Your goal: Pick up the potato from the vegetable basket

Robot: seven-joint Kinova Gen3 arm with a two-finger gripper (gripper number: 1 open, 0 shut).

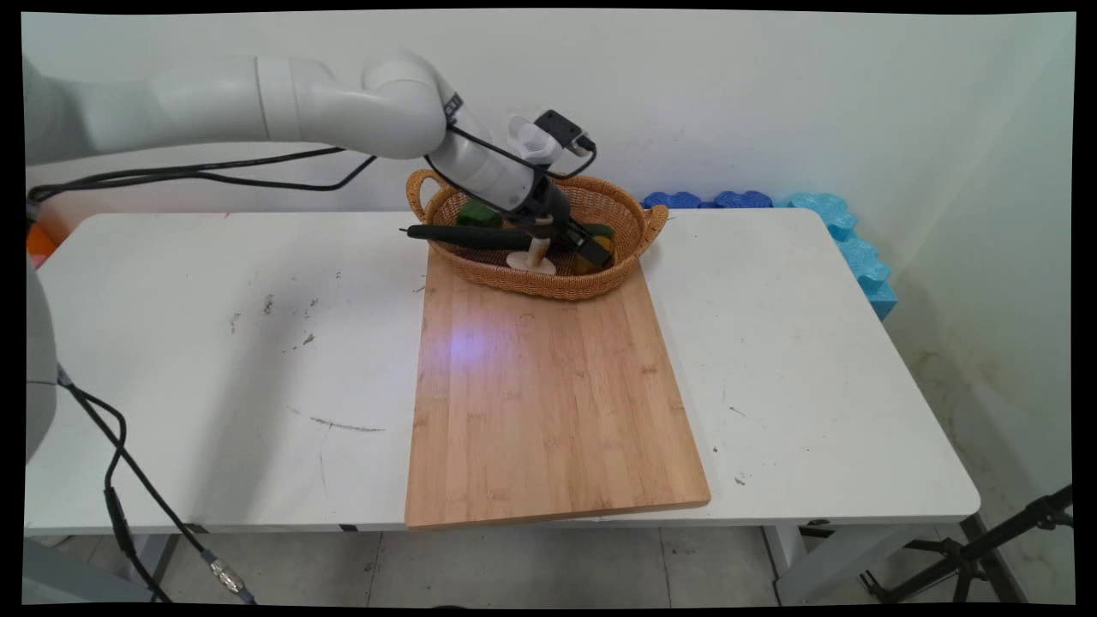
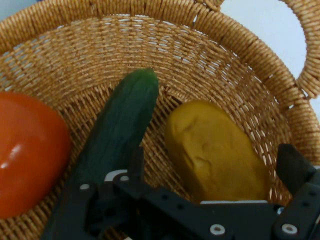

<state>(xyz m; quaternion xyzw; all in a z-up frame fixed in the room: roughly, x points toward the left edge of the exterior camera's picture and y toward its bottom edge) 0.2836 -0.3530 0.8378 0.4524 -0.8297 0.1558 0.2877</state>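
- The bamboo cutting board (image 1: 548,403) overhangs the near edge of the white table (image 1: 214,360); its near part lies bare — bare tabletop on both sides.
- At the board's far end sits the wicker basket (image 1: 548,287), rim raised, a handle at each end.
- Inside it the gripper (image 2: 212,172), jaws spread, straddles a yellow potato (image 2: 215,150); a cucumber (image 2: 120,125) and a red tomato (image 2: 27,150) lie beside it.
- Blue foam blocks (image 1: 823,223) line the wall behind.
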